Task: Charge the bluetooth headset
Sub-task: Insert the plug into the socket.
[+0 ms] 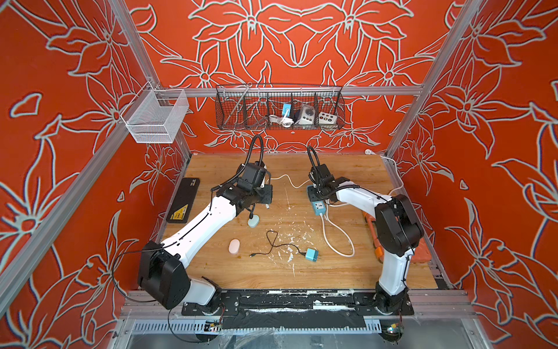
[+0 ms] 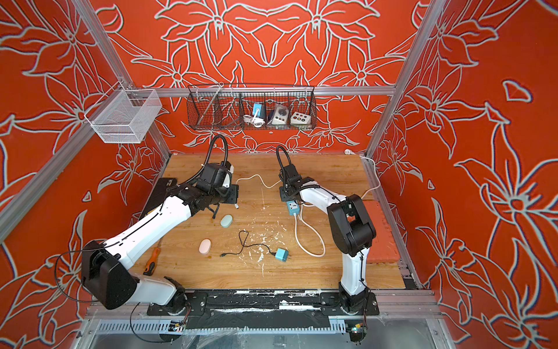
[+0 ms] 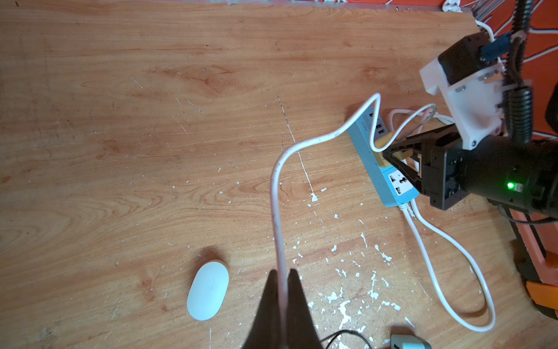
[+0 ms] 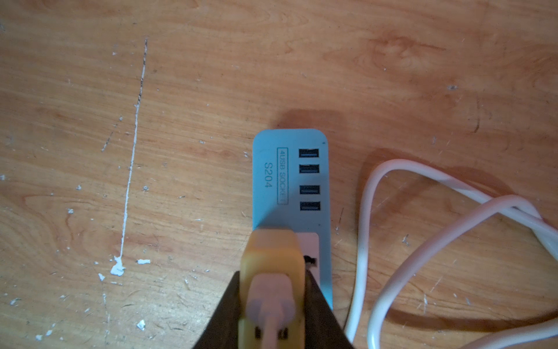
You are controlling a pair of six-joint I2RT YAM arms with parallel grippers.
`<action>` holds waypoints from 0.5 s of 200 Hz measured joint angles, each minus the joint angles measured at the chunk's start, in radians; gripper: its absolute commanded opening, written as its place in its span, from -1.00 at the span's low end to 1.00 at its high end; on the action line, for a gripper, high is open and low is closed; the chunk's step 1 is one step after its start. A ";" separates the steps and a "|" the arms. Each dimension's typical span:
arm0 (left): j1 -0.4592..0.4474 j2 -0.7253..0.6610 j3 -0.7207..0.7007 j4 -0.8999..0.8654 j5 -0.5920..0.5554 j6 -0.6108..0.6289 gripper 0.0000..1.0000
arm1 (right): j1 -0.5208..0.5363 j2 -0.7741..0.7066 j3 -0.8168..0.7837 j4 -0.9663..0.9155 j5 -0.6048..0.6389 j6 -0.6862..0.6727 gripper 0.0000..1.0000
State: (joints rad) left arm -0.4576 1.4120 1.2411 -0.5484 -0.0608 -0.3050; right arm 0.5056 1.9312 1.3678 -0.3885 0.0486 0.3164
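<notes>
Two oval headset cases lie on the wooden table: a pale green one (image 1: 253,222) (image 2: 226,221) (image 3: 207,290) and a pinkish white one (image 1: 233,246) (image 2: 205,246). My left gripper (image 1: 268,198) (image 3: 283,273) hangs just above and behind the green case, shut on a thin white charging cable (image 1: 290,179) (image 3: 276,196). That cable runs to a yellow adapter (image 3: 385,142) (image 4: 273,256) standing in the blue power strip (image 1: 318,207) (image 4: 290,181). My right gripper (image 1: 317,190) (image 4: 273,281) is shut on the adapter's sides.
A blue plug adapter (image 1: 312,253) with a black cable (image 1: 271,241) lies near the front centre. The strip's white cord (image 1: 338,238) loops to its right. A black pad (image 1: 184,199) lies left, an orange case (image 1: 418,252) right, a screwdriver (image 2: 151,260) front left. Wire baskets (image 1: 279,108) hang behind.
</notes>
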 measured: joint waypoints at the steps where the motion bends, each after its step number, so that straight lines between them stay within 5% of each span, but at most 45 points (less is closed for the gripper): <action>1: 0.000 0.000 0.000 0.000 0.000 0.000 -1.00 | 0.000 0.000 0.000 0.000 0.000 0.000 -0.91; 100: 0.000 0.000 0.000 0.000 0.021 -0.008 -1.00 | 0.001 -0.003 0.026 -0.036 0.008 0.007 -0.48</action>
State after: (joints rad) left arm -0.4576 1.4124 1.2411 -0.5484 -0.0395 -0.3126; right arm 0.5068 1.9282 1.3937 -0.4248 0.0566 0.3233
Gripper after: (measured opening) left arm 0.047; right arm 0.298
